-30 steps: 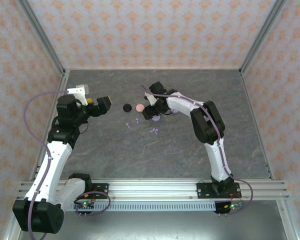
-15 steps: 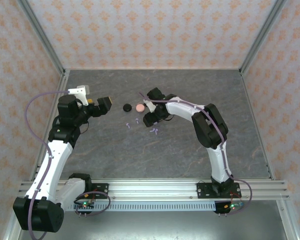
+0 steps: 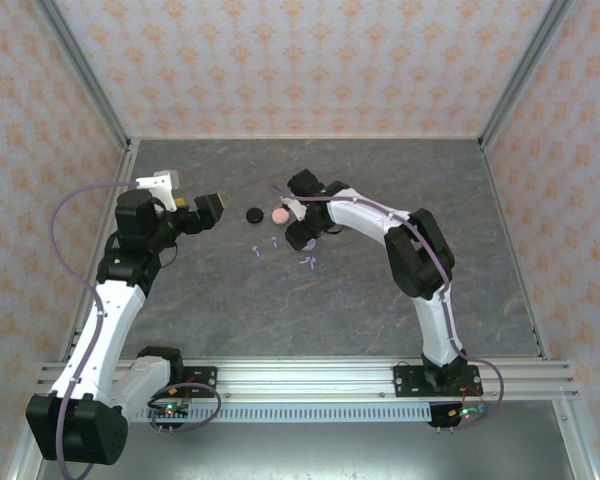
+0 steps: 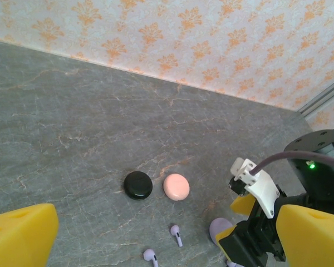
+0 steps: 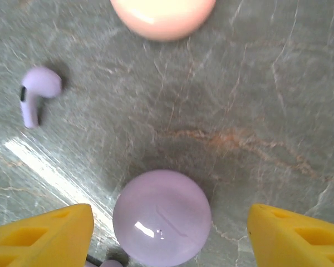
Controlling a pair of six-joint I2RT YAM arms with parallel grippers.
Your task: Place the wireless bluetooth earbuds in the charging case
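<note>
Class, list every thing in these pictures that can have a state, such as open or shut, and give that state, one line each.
Lilac case: shut, lying flat on the table.
Pink case: shut.
Black case: shut.
Lilac earbuds: loose on the table, outside any case.
Left pincer: open, holding nothing.
Right pincer: open, a finger on each side of the lilac case, not gripping it.

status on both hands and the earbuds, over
Left hand open, empty. Right hand open, straddling lilac case, not touching. Lilac earbuds loose on table. Pink case just beyond.
</note>
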